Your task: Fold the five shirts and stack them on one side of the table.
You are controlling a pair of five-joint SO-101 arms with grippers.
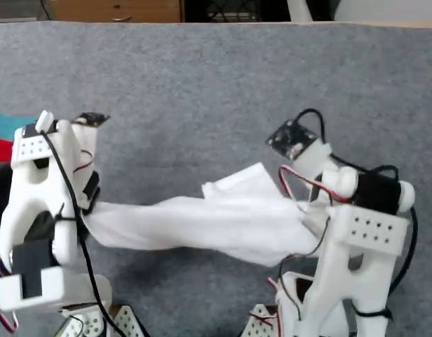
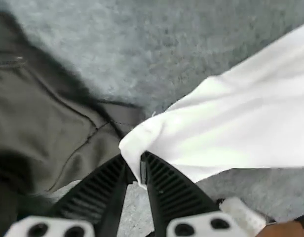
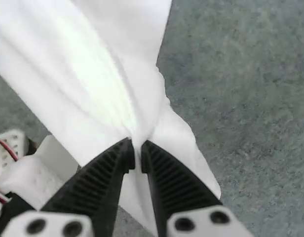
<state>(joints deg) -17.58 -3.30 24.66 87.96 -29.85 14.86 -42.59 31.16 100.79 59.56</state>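
Observation:
A white shirt (image 1: pixel 209 221) hangs stretched between the two arms above the grey table (image 1: pixel 216 84). My left gripper (image 2: pixel 137 165) is shut on one corner of the white shirt (image 2: pixel 231 133), at the left in the high view (image 1: pixel 86 210). My right gripper (image 3: pixel 136 150) is shut on a bunched fold of the white shirt (image 3: pixel 93 74), at the right in the high view (image 1: pixel 307 214). A loose flap of the shirt (image 1: pixel 240 181) rests on the table behind the stretched part. A dark olive shirt (image 2: pixel 38 118) lies flat under the left gripper.
At the table's left edge lie other shirts: a teal one (image 1: pixel 9 125) and a red one (image 1: pixel 0 149). A wooden cabinet (image 1: pixel 118 10) stands beyond the far edge. The far half of the grey table is bare felt.

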